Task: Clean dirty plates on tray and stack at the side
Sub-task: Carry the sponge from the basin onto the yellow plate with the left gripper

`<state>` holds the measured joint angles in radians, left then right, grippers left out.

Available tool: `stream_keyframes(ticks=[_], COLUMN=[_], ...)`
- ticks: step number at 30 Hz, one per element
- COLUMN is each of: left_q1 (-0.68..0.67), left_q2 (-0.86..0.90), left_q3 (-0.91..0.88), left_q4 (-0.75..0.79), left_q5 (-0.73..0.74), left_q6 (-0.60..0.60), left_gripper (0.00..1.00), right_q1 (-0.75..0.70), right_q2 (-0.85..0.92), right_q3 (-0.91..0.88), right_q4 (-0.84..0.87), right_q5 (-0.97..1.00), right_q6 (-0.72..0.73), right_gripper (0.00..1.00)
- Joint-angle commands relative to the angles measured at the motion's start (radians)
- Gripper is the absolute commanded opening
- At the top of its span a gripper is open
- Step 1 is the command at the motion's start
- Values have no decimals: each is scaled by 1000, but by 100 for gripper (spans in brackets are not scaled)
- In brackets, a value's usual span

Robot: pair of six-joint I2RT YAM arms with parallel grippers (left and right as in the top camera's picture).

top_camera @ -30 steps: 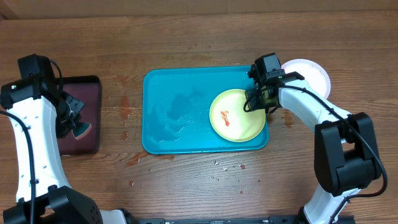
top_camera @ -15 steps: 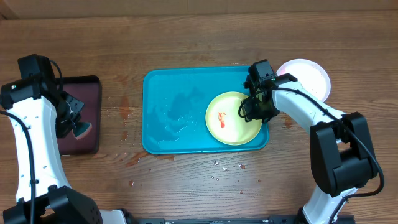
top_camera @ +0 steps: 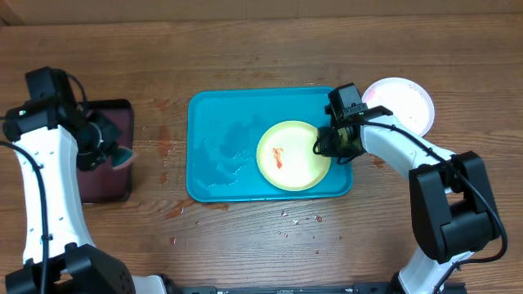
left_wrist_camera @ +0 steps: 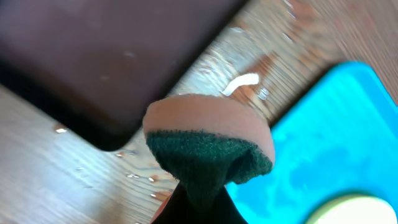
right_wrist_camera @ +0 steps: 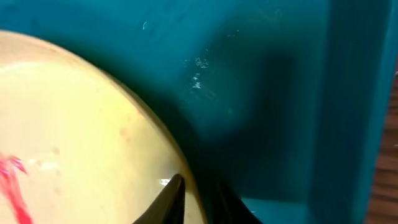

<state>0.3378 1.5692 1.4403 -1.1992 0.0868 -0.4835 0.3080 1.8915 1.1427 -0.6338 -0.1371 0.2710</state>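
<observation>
Yellow-green plate [top_camera: 298, 167] (red-smeared, on tray [top_camera: 221, 122]) has its rim between right end effector's closing fingers.

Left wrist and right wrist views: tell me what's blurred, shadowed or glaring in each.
Left wrist: the sponge is fairly sharp, the black tray and turquoise tray behind it blur, the wet tabletop glints. Right wrist: the yellow-green plate looks soft, with dark shadow on the turquoise tray beside it.

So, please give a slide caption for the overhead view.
Right jaws close on the rim of the smeared yellow-green plate on the turquoise tray; left jaws hold a sponge.
</observation>
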Motion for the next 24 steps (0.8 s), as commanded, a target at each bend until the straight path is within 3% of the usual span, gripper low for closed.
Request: stream_keyframes(ticks=[1,7,12,15,22,24], left_q1=[-84,-253,-407,-494,-629,-652], left_q2=[-3,0,35,78,227,272], left_q3=[-5,-5,-5,-5,-5,-5], left_q4=[6,26,84,144,238,256], left_q5=[80,80,80,79,80,93], left_q6=[69,49,-90,-100,-101,-100], left_gripper=[4,4,4,4,4,4], right_q1=[10,77,153,179,183,183], right_q2=[35,41,64,69,69,69], right_q3=[-37,-37,-37,-37,-36,-36], right_q4=[29,85,169,204,207,183], right_q5=[-99,-100,-89,-84,-82,-80], right_q6=[85,159,289,290,282,282], right_gripper=[13,7,7,16,17,13])
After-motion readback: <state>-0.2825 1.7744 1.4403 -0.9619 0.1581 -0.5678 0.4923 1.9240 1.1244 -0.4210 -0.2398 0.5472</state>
